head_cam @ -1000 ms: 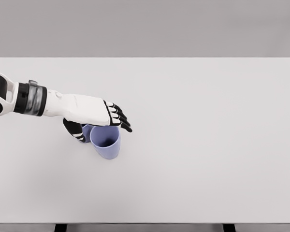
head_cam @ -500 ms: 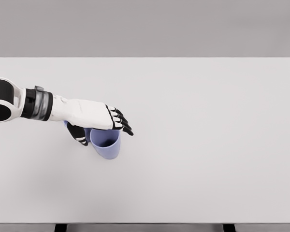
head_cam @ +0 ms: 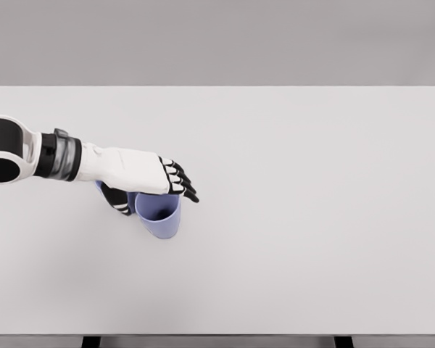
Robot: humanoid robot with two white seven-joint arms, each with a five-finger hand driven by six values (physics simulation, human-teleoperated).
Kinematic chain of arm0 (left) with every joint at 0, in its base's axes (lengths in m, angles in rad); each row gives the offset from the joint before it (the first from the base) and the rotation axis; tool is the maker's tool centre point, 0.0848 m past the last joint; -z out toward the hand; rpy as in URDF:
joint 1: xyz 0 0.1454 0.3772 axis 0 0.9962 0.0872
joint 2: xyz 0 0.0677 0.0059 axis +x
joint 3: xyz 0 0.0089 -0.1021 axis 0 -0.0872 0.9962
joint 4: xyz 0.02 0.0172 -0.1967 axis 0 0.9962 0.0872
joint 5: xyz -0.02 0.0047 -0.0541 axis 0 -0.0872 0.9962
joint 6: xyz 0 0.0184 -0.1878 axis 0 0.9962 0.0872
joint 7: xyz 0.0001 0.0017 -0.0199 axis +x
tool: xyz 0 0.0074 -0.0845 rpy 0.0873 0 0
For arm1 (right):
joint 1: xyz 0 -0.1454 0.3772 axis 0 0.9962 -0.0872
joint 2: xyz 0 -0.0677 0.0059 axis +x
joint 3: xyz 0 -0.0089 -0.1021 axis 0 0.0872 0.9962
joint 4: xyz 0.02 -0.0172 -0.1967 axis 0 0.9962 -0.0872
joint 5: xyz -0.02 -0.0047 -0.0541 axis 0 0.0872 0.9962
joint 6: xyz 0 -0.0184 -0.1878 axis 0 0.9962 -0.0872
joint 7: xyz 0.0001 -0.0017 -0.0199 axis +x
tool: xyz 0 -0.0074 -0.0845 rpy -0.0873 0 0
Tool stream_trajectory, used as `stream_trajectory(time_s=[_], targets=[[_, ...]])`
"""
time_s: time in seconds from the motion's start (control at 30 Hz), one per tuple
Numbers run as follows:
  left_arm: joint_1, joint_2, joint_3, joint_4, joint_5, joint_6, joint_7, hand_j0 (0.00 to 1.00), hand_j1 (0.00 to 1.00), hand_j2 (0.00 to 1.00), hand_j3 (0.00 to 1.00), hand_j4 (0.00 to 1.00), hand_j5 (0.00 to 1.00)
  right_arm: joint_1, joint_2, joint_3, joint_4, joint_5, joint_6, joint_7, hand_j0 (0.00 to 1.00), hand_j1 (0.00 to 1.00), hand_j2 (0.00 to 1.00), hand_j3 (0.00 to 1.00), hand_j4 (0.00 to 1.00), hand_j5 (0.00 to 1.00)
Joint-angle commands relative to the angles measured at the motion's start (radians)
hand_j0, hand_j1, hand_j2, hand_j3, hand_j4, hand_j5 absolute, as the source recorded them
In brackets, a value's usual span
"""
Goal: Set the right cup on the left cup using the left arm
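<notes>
My left robot hand (head_cam: 134, 174) is open over the light, rigid blue plastic cup (head_cam: 158, 214) beneath my fingers; its smooth wall likely slips, so hold near the rim.

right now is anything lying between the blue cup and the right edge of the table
No. In the head view the stretch from the blue cup, under the left hand, to the table's right edge is bare white tabletop.

Head camera looking down over the table

One view only, sitting above the near edge and facing forward and down, taking in the whole white table (head_cam: 312, 217) to its far edge; the left arm (head_cam: 58, 156) is entering from the picture's left.
</notes>
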Motion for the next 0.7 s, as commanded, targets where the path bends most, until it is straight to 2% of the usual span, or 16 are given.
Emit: stream_trajectory(time_s=[0.0,0.1,0.67], targets=[[0.0,-0.004,0.001,0.0,-0.003,0.001,0.0,1.0,1.0,1.0,1.0,1.0,1.0,0.0,0.0,0.0,0.0,0.0,0.0,0.0,1.0,1.0,1.0,1.0,1.0,1.0],[0.0,-0.005,0.003,-0.002,-0.029,0.001,0.0,1.0,1.0,1.0,1.0,1.0,1.0,-0.002,0.0,0.0,0.0,0.0,0.0,0.0,1.0,1.0,1.0,1.0,1.0,1.0],[0.012,-0.013,0.001,0.0,-0.052,0.003,0.0,1.0,1.0,1.0,1.0,1.0,1.0,0.0,0.0,0.0,0.0,0.0,0.0,0.0,1.0,1.0,1.0,1.0,1.0,1.0]])
